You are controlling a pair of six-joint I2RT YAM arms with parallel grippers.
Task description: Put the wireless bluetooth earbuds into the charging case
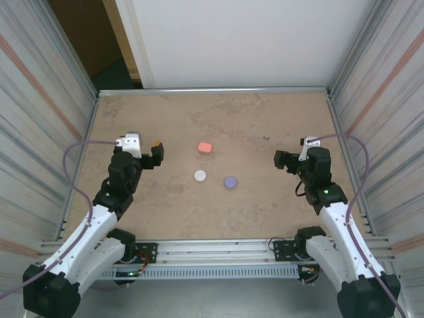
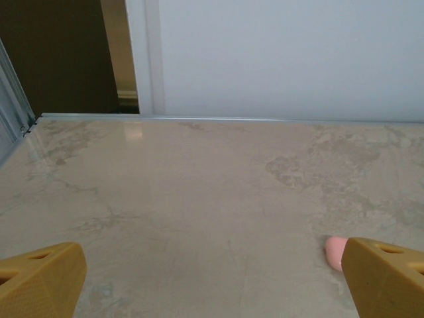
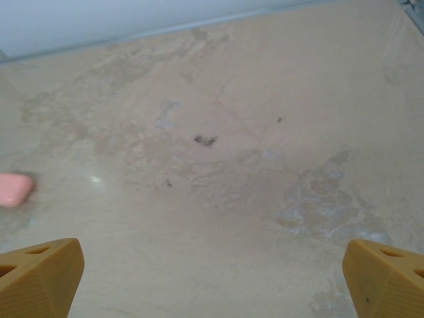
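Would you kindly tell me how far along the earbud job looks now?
Done: the pink case, white case and purple case look shut on the table; their contents are hidden. In hand: nothing; left claw and right claw stand open and empty. Left: unclear, perhaps nothing, if every earbud is already inside.

**Covered, cropped and unresolved**

In the left wrist view, a small pink rounded plastic case (image 2: 333,250) is half covered by the right-hand yellow fingertip (image 2: 387,278). In the right wrist view, the case (image 3: 13,189) is blurred and cut by the frame edge, left of the jaws. From above, a white round case (image 1: 200,175) and a purple round case (image 1: 230,181) are too small for detail.
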